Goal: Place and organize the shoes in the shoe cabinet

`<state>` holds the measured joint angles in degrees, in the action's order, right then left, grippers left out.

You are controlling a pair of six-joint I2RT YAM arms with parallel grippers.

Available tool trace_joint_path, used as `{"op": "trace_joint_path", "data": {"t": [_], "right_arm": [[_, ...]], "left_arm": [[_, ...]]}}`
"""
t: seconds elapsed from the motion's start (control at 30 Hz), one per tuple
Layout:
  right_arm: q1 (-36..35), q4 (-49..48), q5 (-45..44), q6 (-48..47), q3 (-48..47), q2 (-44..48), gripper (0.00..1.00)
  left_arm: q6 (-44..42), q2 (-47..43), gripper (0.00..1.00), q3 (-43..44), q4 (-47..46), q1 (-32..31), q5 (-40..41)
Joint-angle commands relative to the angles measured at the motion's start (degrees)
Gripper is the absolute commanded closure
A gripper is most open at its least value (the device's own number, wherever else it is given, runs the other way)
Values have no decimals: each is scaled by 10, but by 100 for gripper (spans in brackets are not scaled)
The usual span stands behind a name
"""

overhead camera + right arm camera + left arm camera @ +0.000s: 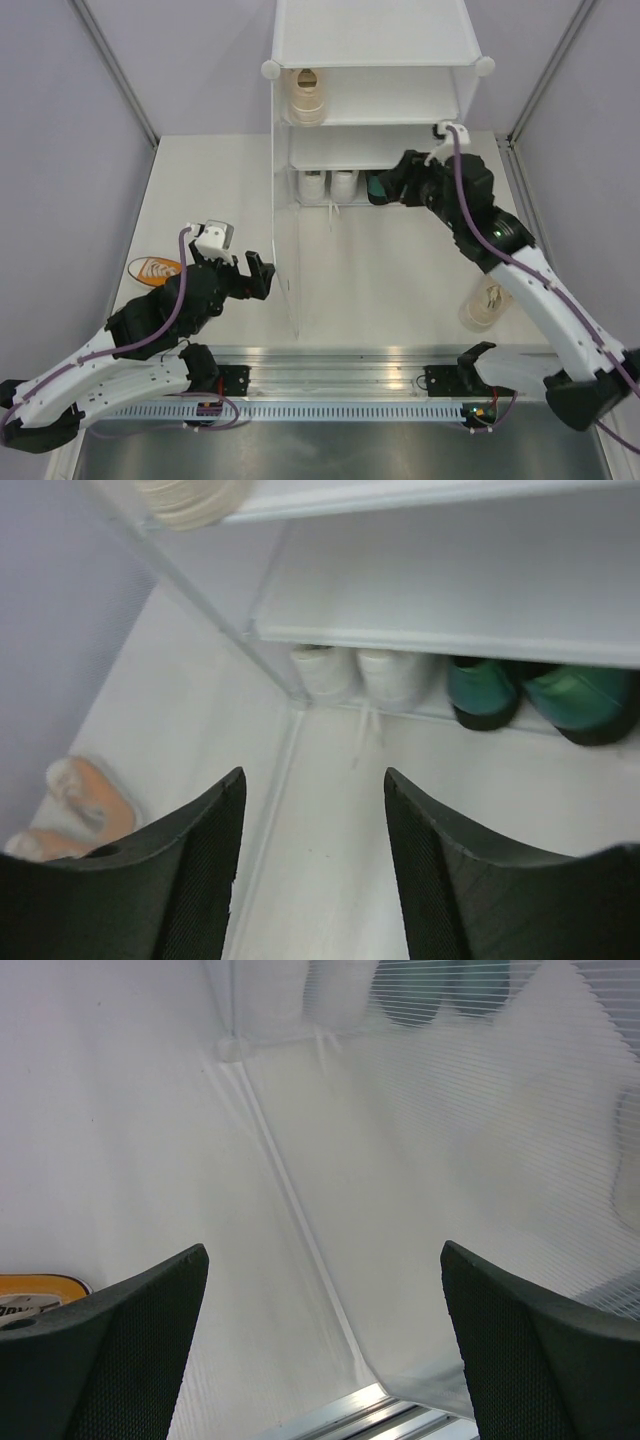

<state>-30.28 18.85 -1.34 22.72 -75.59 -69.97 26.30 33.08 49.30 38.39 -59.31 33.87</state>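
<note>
Shoes are sitting partly inside the shoe cabinet (375,30) and partly out on the table (200,180). The white sneakers (395,675) and the dark green heels (483,690) are standing side by side on the bottom tier, the white pair to the left. The shelved cream sneaker (305,95) is resting at the left end of an upper tier. The loose cream sneaker (484,302) is lying on the table beneath the right arm, and the orange sneaker (155,268) is lying on the table left of the cabinet. The right gripper (310,780) is hovering in front of the bottom tier, near the green heels, with its fingers spread apart and gripping nothing. The left gripper (325,1250) is hanging just beside the cabinet's left translucent side panel, its fingers parted wide and likewise empty, with the orange sneaker showing at the lower left edge of its wrist view.
</note>
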Motion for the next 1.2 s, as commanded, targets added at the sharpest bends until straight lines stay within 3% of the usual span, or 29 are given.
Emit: {"op": "trace_joint_path", "data": {"t": [0.0,0.07,0.17,0.23,0.43,0.67,0.97,1.07,1.1,1.17], "right_arm": [[13,136,-232,73,78,95,37],[26,221,-325,116,118,134,35],[36,303,-390,202,173,164,21],[40,347,-413,274,215,186,4],[42,423,-435,426,301,203,2],[42,428,-477,506,349,231,2],[52,291,-437,535,457,160,5],[66,244,-430,526,479,150,19],[68,213,-424,518,487,158,46],[70,181,-405,487,514,202,69]], "left_arm": [[-17,-3,0,-2,-24,2,-16],[-17,-4,0,-1,-24,2,-20],[-17,-6,0,-2,-26,2,-27],[-17,-9,0,-3,-28,2,-31],[-16,-10,0,-3,-30,2,-40],[-17,-8,0,-4,-31,2,-46],[-17,-13,0,-7,-33,2,-41],[-18,-8,0,-6,-32,2,-42],[-19,-9,0,-6,-33,2,-42],[-19,-10,0,-7,-33,2,-40]]}}
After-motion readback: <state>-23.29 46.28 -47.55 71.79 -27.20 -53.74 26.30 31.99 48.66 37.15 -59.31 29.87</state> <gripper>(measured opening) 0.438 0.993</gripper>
